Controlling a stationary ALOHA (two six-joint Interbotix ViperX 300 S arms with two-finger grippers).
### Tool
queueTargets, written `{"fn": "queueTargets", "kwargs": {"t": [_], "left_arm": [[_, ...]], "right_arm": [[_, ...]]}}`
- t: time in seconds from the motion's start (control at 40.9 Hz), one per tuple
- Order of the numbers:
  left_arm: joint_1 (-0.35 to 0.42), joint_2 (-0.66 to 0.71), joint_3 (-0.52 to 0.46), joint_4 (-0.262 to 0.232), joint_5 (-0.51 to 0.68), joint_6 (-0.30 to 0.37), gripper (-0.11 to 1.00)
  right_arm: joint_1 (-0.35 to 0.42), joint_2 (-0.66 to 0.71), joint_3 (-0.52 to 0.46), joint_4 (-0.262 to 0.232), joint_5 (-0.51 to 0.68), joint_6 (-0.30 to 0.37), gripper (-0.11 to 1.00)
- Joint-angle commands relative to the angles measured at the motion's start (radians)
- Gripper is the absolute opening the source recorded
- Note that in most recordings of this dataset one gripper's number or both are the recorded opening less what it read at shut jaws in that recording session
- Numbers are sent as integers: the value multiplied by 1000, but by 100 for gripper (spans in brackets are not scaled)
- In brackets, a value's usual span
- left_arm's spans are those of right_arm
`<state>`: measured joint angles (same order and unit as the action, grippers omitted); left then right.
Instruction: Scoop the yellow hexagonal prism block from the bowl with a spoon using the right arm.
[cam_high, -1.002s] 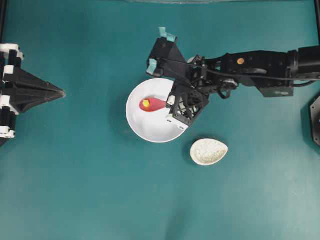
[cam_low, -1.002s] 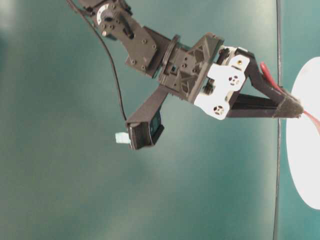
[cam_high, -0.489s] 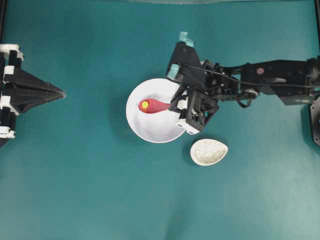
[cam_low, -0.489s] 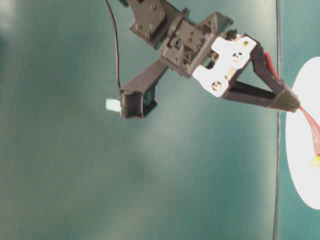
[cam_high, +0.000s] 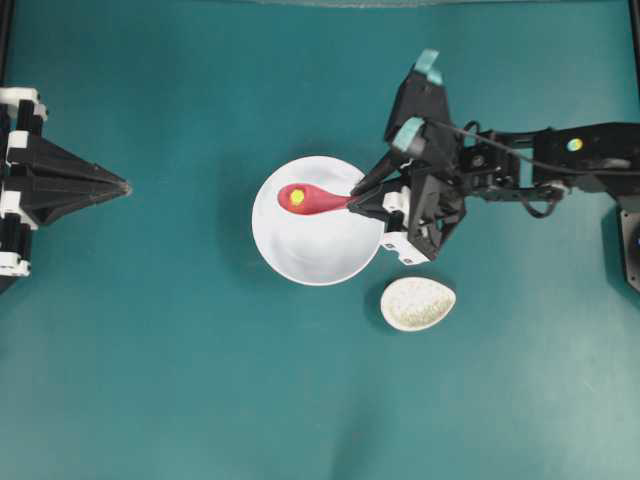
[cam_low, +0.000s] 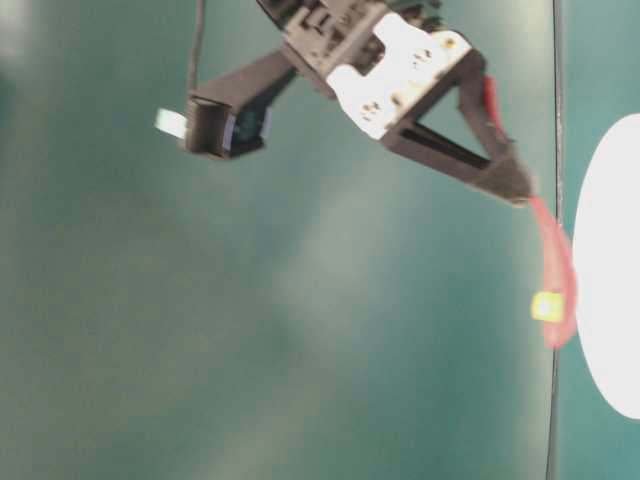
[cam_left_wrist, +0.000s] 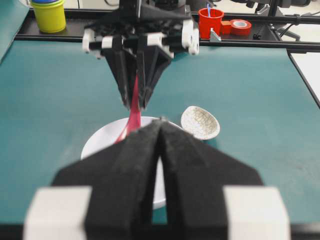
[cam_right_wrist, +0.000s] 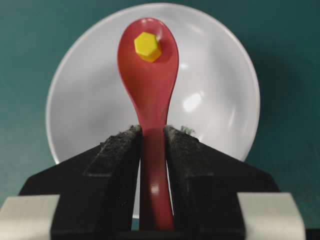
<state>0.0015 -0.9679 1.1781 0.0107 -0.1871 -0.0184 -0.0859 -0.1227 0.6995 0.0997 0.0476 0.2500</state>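
Note:
My right gripper (cam_high: 356, 201) is shut on the handle of the pink-red spoon (cam_high: 310, 199) and holds it above the white bowl (cam_high: 316, 250). The yellow hexagonal prism block (cam_high: 297, 197) lies in the spoon's scoop. The right wrist view shows the block (cam_right_wrist: 147, 46) in the scoop (cam_right_wrist: 148, 55) over the bowl (cam_right_wrist: 220, 100), with my right gripper (cam_right_wrist: 152, 132) clamping the handle. The table-level view shows the spoon (cam_low: 553, 280) and block (cam_low: 546, 306) lifted clear of the bowl (cam_low: 605, 290). My left gripper (cam_high: 122, 186) is shut and empty at the far left; it also shows in the left wrist view (cam_left_wrist: 160, 121).
A small speckled oval dish (cam_high: 417, 303) sits on the teal table just right of and below the bowl. In the left wrist view, a yellow cup (cam_left_wrist: 48, 13), a red cup (cam_left_wrist: 210, 21) and a red tape roll (cam_left_wrist: 240, 26) stand on the back rail.
My right gripper has pulled back to the right and risen, lifting the spoon with the yellow block out of the bowl. The left arm has not moved.

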Motion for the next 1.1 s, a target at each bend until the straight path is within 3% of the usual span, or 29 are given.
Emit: {"fn": "queueTargets", "kwargs": {"t": [0.0,0.318,1.076], "left_arm": [[2,8,-15,3,-6,0,-1],[2,8,-15,3,-11,-2,-1],[2,-2,-18,3,-20,0,-1]], "right_arm": [[3,-58,-11,-3,2,-6,23],[3,-169,-9,-41,23,-17,23],[3,-202,-5,-41,23,-21,23]]}}
